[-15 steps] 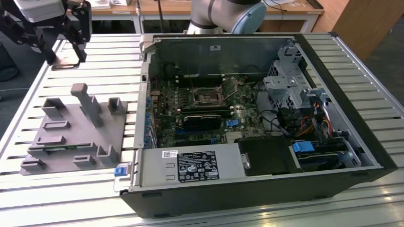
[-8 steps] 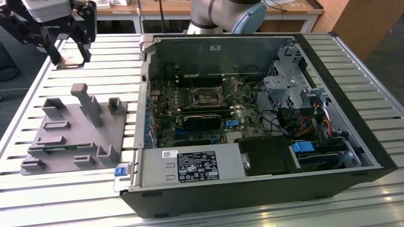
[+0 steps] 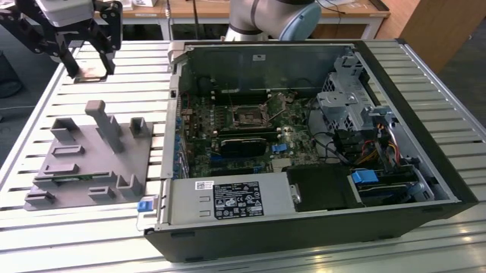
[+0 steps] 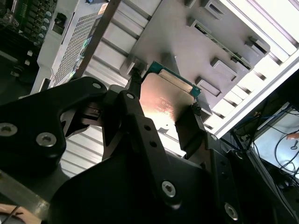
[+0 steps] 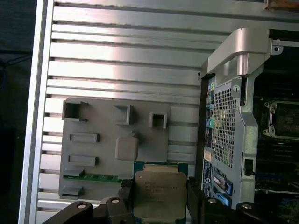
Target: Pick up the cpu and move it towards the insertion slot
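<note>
Black two-finger gripper clamped on the flat square silver-topped cpu, holding it in the air over the slatted metal table near the grey plastic fixture plate, well apart from the shiny-framed square insertion slot in the open black computer case.

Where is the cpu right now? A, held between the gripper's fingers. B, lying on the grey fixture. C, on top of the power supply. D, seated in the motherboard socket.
A: both wrist views show the cpu clamped in the gripper, while in the exterior view the insertion slot has a bare dark centre.
</note>
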Robot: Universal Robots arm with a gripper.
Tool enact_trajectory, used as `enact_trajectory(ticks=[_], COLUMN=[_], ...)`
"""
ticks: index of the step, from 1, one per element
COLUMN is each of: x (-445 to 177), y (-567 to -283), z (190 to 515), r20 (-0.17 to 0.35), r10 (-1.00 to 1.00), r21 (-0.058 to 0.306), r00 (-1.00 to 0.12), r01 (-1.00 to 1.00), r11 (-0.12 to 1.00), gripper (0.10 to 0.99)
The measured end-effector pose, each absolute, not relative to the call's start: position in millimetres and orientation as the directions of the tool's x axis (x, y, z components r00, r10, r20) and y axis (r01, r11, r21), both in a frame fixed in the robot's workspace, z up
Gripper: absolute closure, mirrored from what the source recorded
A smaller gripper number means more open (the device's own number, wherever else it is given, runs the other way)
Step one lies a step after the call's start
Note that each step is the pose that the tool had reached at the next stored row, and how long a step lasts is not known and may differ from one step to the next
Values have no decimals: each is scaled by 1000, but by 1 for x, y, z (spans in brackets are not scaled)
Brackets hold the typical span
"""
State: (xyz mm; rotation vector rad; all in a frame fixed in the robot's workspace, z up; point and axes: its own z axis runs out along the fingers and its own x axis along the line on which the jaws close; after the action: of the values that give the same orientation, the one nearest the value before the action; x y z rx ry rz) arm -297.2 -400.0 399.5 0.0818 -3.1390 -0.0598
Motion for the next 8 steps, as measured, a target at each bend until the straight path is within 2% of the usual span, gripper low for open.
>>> enact_trajectory(ticks=[8], x=[-288], y=[-400], z=[399], r20=[0], r10=[-52], r21=[38], r00=[-999], r01=[-52], r11=[998], gripper=[541])
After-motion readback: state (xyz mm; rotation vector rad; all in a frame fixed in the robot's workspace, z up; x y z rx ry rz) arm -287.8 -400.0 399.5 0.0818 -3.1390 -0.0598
